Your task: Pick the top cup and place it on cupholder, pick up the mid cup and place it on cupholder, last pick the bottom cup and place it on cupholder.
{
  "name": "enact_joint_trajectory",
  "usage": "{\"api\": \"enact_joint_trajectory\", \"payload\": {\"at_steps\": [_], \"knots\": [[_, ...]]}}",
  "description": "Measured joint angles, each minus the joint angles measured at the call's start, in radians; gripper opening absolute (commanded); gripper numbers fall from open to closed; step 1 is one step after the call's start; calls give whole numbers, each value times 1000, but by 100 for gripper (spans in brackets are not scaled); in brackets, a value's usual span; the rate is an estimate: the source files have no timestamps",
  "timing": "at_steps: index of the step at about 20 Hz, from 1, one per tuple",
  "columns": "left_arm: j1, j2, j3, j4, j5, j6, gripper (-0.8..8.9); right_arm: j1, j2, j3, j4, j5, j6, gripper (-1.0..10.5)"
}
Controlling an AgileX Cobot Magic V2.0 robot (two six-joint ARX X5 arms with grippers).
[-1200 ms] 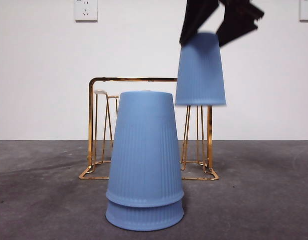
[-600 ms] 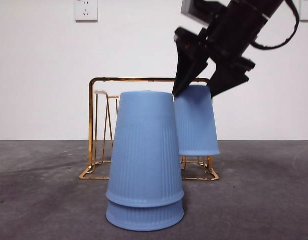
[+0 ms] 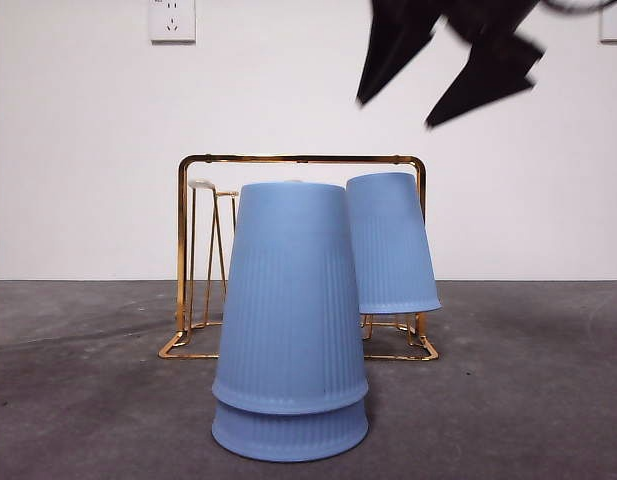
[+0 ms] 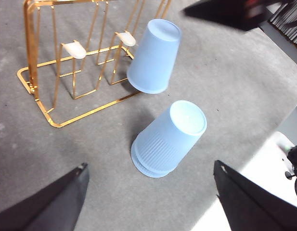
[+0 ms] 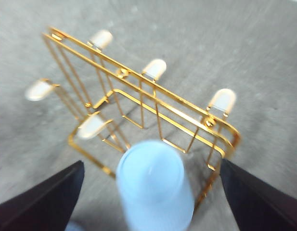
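The gold wire cupholder [image 3: 288, 158] stands behind a stack of two upside-down blue cups [image 3: 290, 320]. A third blue cup [image 3: 388, 245] hangs upside down, slightly tilted, over a prong at the rack's right end. My right gripper [image 3: 398, 110] hovers open above that cup, apart from it; its wrist view looks down on the cup [image 5: 153, 190] and the rack [image 5: 153, 103]. My left gripper [image 4: 150, 165] is open and holds nothing, high above the stack [image 4: 170, 137], the rack [image 4: 90, 113] and the hung cup [image 4: 155, 55].
Several white-tipped prongs [image 4: 73, 49] on the rack are bare. A wall with a socket [image 3: 171, 20] rises behind the grey table. The table's edge [image 4: 278, 144] shows beside the stack in the left wrist view.
The right gripper lowered the blue cup onto the rack's right prong, let go of it and rose away. The stack of two cups has not moved.
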Motion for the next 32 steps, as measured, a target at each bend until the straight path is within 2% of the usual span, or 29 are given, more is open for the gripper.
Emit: {"api": "enact_joint_trajectory", "payload": {"at_steps": [5,8,12,15,20,23,26,32], "knots": [[-71,10,0,69,-5,-14,445,38,-190,0,-206,-5,0,450],[-145,51,0,136,-34,-32,445,93,-291,-36,-250,-7,3,449],[-282,145,0,224,-115,-42,454,153,-398,-179,-253,-6,57,449],[-396,227,0,307,-198,-43,501,174,-462,-258,-252,-3,102,449],[-539,386,0,437,-332,-40,501,180,-533,-282,-262,1,135,449],[-583,472,0,481,-392,-21,501,180,-558,-282,-266,21,138,449],[-614,547,0,503,-411,-1,501,180,-567,-282,-283,23,142,449],[-644,666,0,530,-497,31,500,180,-567,-282,-283,23,142,449]]}}
